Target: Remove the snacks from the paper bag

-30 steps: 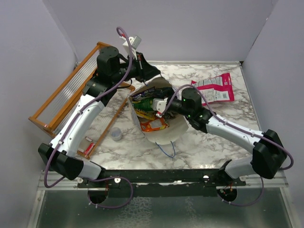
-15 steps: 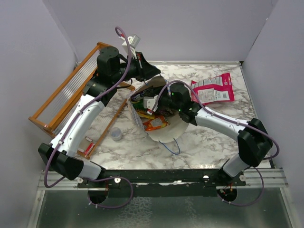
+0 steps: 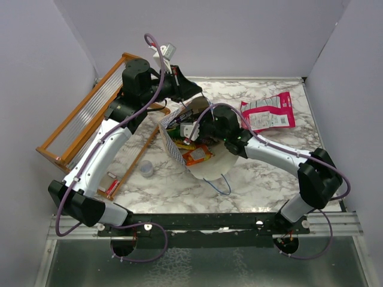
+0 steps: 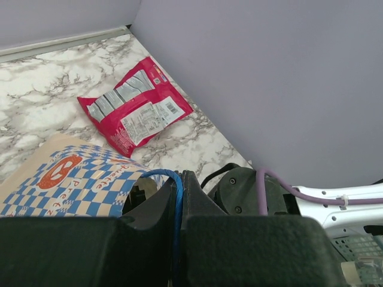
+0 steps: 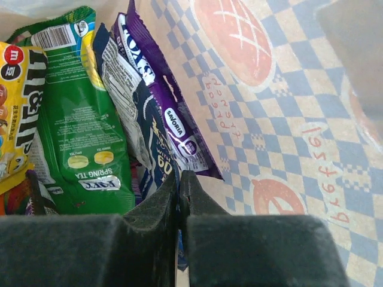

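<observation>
The paper bag lies tilted open at the table's middle, blue-and-white checkered. My left gripper is shut on its blue string handle and holds the far rim up. My right gripper reaches into the mouth. In the right wrist view it is shut on the edge of a dark blue packet. A purple wrapper, a green packet and a yellow packet lie beside it. An orange wrapper shows inside. The pink-red pouch lies on the table outside, also in the left wrist view.
An orange wooden rack stands at the back left beside my left arm. A small grey-blue cup sits left of the bag, with a small red-and-white item nearer the edge. Purple walls enclose the marble table.
My right gripper has gone further left into the bag and its jaws have closed from open onto the blue packet. The left arm has held still with the handle.
</observation>
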### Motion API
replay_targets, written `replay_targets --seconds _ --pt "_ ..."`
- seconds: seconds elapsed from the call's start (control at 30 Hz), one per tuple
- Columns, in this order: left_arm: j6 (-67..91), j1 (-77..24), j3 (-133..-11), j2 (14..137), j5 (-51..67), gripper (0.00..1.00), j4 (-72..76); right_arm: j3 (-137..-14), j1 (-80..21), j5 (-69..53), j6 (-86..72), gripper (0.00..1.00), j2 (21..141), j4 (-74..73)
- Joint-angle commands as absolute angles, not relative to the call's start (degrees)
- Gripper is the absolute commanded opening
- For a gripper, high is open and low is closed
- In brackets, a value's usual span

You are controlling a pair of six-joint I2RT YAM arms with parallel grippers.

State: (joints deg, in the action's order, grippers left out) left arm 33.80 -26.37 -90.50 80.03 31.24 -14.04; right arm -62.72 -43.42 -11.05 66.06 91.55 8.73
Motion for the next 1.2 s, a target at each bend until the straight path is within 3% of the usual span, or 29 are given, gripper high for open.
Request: replay_targets --seconds 0.0,0.47,1.17 --pt "34.1 -26.4 -90.6 76.6 28.3 0.0 -9.5 -60.5 -43.4 -13.5 62.5 0.01 87.8 12.0" --pt "33.2 -26.4 -89.6 74.9 22.8 0.0 -11.0 -58.6 -43.4 -14.6 48.4 0.01 78.9 15.9" --pt "32.7 -26.4 -88.7 73.8 21.2 0.0 -11.3 -56.3 -43.4 -32.3 39.6 0.01 60.5 14.3"
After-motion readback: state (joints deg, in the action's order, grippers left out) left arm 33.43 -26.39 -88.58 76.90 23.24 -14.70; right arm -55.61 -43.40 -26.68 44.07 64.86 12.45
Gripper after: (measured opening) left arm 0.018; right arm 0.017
